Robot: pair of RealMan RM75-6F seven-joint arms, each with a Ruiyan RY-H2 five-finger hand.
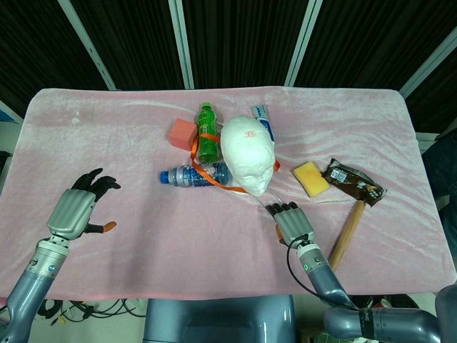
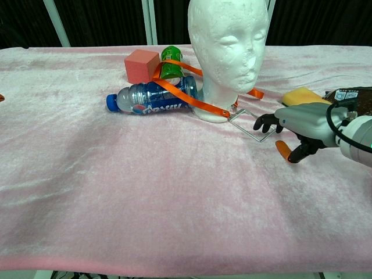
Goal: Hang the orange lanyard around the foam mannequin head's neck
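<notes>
1. Left hand (image 1: 74, 207) hovers far left, fingers apart, holding nothing, so it's idle.
2. Orange lanyard (image 2: 185, 96) drapes over the Pepsi bottle (image 2: 152, 98), running behind the foam mannequin head (image 2: 228, 43).
3. Right hand (image 2: 293, 125) is empty with fingers spread at the clear badge holder (image 2: 251, 124), probably about to grab it.

White foam head (image 2: 228, 46) with a small red mark on top; orange lanyard (image 2: 185, 93); pink tablecloth (image 1: 178, 229); green bottle (image 1: 207, 132); clear bottle (image 2: 152, 97) — blue cap and label; red-orange cube (image 2: 141, 65); yellow sponge (image 1: 310, 178); dark brown wrapper (image 1: 352, 181); grey hands, black fingers (image 2: 266, 122) — orange thumb tips.
</notes>
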